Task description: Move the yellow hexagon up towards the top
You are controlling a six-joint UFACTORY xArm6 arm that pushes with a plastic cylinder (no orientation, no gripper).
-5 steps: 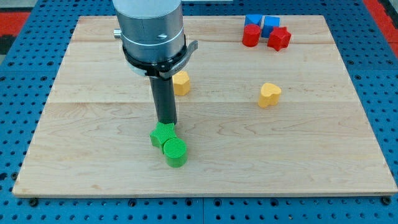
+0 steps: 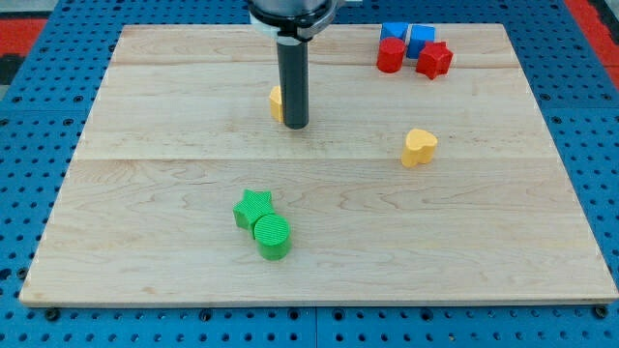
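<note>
Eight small blocks lie on one wooden counter (image 2: 145, 184). No container shows. My tip (image 2: 296, 127) has no jaws to part or press; this end effector is a plain rod, standing just in front of the yellow hexagon (image 2: 277, 102), covering most of it. Relative to that hexagon: yellow heart (image 2: 419, 147) to the view's right; green star (image 2: 253, 207) and green cylinder (image 2: 273, 236), touching, toward the view's bottom; red cylinder (image 2: 390, 55), red star (image 2: 434, 60) and two blue blocks (image 2: 408, 37) clustered toward the top right.

The rod is standing upright on the wooden counter (image 2: 145, 193), my tip (image 2: 296, 127) touching the yellow hexagon (image 2: 277, 102) and covering most of it. From that hexagon, a yellow heart (image 2: 419, 147) is sitting toward the view's right, and a green star (image 2: 253, 206) is touching a green cylinder (image 2: 273, 235) toward the view's bottom.
</note>
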